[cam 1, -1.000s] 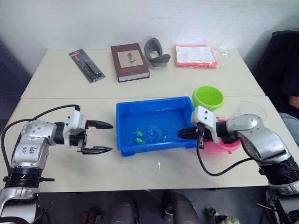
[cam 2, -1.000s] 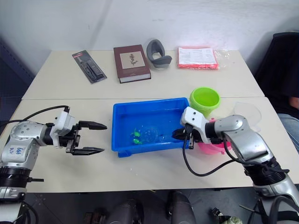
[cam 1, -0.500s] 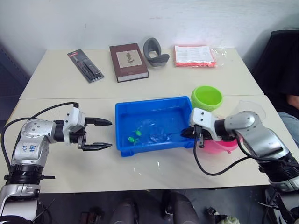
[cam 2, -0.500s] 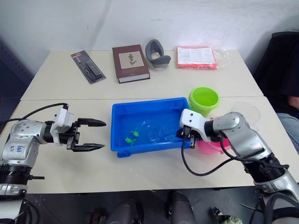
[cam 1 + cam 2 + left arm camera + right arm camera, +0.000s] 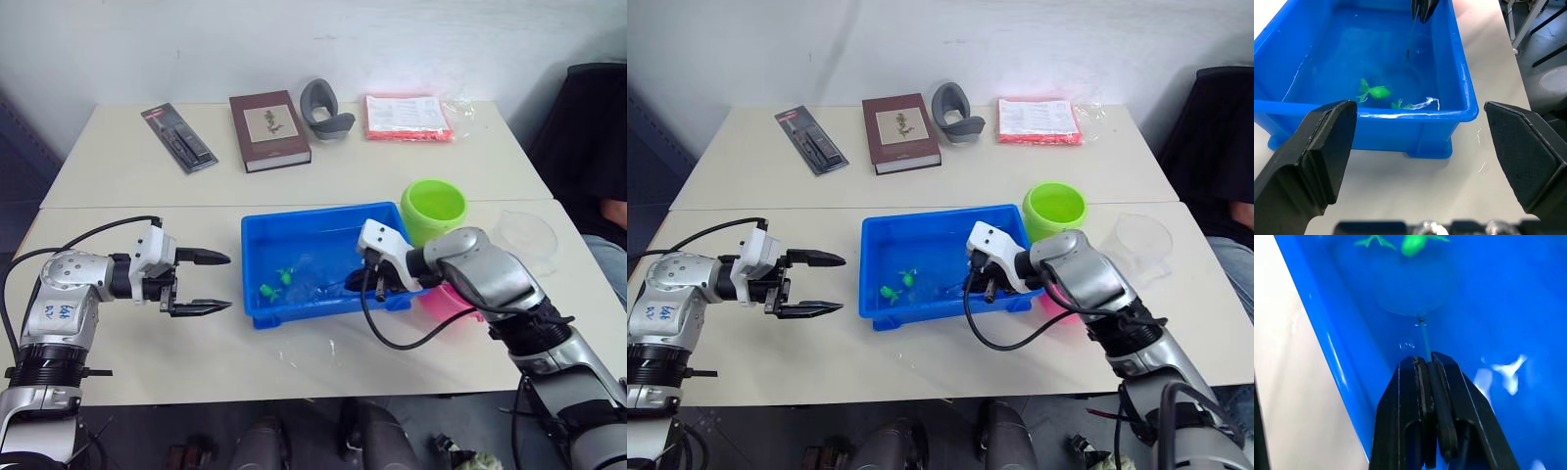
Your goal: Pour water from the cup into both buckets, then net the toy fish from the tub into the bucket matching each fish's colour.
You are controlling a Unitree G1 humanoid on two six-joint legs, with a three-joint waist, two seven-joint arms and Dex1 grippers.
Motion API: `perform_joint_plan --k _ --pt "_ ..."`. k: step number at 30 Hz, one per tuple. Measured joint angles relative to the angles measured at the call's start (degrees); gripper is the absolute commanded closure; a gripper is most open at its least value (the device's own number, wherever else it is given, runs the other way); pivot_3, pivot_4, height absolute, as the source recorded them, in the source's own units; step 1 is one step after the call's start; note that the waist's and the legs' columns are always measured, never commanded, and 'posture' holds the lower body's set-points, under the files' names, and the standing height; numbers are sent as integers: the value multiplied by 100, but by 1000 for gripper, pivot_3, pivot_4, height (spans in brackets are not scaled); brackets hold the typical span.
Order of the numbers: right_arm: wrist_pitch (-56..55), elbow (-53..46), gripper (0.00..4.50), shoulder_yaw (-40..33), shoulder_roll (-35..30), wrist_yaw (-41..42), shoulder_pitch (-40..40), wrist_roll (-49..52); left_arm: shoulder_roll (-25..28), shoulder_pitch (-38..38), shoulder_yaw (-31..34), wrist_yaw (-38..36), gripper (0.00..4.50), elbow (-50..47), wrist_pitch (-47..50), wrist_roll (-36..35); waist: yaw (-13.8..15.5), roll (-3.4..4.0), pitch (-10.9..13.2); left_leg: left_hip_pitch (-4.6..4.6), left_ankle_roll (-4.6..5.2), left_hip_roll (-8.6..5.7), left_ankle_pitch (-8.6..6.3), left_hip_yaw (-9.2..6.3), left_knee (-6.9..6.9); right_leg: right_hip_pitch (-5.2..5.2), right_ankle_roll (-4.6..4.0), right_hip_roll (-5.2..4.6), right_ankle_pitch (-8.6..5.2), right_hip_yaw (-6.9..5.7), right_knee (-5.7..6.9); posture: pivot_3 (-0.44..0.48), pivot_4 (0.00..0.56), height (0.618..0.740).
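Net in the tub
My right pincer (image 5: pixel 1431 363) grips the net (image 5: pixel 1415 293) handle inside the tub (image 5: pixel 294 230); my left pincer (image 5: pixel 217 284) stands open beside.

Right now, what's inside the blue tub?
In the tub: water, two green toy fish, and the net under the surface, its handle pinched in the right claw. No pink fish visible; the arm covers the tub's right end.

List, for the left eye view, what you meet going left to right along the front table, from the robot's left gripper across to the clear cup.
left gripper → green toy fish in the blue tub → right gripper, shut on the net's handle → lime green bucket → clear cup
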Motion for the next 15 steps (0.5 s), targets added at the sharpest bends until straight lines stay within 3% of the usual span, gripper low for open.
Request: perform_joint_plan --k 10,15 --pt "467 234 4500 -114 826 -337 -184 334 0 33 91 47 22 108 -21 -2 -13 0 0 -1 0 0 0 0 -1 -2 0 1 0 -2 1 0 150 740" --pt "553 223 4500 -319 848 -467 -126 511 0 43 110 44 22 148 -46 -2 -14 0 0 -1 0 -1 0 1 -1 -2 0 0 0 -1 1 0 150 740"
